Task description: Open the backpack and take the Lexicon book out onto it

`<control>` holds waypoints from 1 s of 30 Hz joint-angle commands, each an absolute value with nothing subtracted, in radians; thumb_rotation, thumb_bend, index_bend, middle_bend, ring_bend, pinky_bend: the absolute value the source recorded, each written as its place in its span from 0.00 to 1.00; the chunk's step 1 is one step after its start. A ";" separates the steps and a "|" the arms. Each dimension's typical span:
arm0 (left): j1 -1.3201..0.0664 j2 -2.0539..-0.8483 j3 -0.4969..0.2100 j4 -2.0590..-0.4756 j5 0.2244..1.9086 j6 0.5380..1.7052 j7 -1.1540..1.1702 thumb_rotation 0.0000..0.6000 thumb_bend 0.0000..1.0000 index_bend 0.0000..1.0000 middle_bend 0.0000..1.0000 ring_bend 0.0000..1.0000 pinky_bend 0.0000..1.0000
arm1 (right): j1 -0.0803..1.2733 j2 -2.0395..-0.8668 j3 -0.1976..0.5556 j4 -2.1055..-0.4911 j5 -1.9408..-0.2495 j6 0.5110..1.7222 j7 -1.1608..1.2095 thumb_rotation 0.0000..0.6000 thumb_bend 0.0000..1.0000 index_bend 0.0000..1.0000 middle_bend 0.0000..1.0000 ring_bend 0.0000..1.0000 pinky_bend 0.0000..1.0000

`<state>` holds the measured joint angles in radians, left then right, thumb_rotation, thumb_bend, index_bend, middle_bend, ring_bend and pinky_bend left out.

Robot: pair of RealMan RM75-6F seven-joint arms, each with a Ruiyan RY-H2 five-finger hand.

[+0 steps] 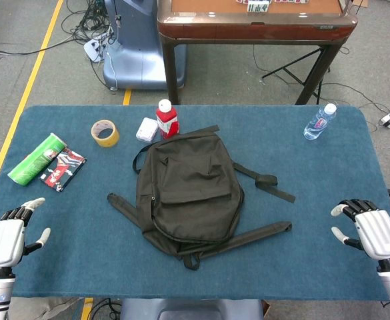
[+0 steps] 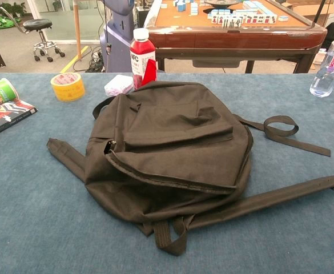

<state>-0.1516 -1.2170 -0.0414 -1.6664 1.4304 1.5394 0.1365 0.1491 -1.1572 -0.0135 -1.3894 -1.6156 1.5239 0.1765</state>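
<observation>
A dark olive backpack (image 1: 188, 193) (image 2: 172, 148) lies flat in the middle of the blue table, closed, straps spread to both sides. No Lexicon book shows; the bag's inside is hidden. My left hand (image 1: 9, 237) hovers at the near left corner, fingers apart and holding nothing, well left of the bag. At the near right edge my right hand (image 1: 371, 230) does the same, fingers apart and nothing in it. Neither hand appears in the chest view.
Behind the bag stand a red bottle (image 1: 167, 119) (image 2: 142, 57) and a small white packet (image 1: 147, 129). A yellow tape roll (image 1: 105, 133), green can (image 1: 37, 159) and a magazine (image 1: 63, 168) lie far left. A water bottle (image 1: 319, 122) stands far right.
</observation>
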 commanded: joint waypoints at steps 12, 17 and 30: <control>-0.200 -1.188 -0.058 -1.655 1.481 1.453 0.046 1.00 0.32 0.27 0.28 0.32 0.30 | 0.140 -1.122 0.026 -1.426 -1.608 1.558 0.149 1.00 0.19 0.46 0.42 0.34 0.36; -0.273 -1.179 -0.051 -1.649 1.551 1.358 -0.045 1.00 0.32 0.27 0.28 0.32 0.29 | 0.144 -1.109 0.051 -1.444 -1.592 1.564 0.124 1.00 0.19 0.46 0.42 0.34 0.36; -0.492 -1.327 -0.042 -1.565 1.694 1.134 -0.072 1.00 0.32 0.23 0.26 0.27 0.29 | 0.154 -1.101 0.067 -1.473 -1.590 1.546 0.106 1.00 0.19 0.46 0.42 0.34 0.36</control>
<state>-0.4641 -1.2991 -0.0433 -1.5788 1.6813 1.1636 -0.0832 0.1542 -1.1005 0.0670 -1.4734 -1.5900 1.5464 0.1057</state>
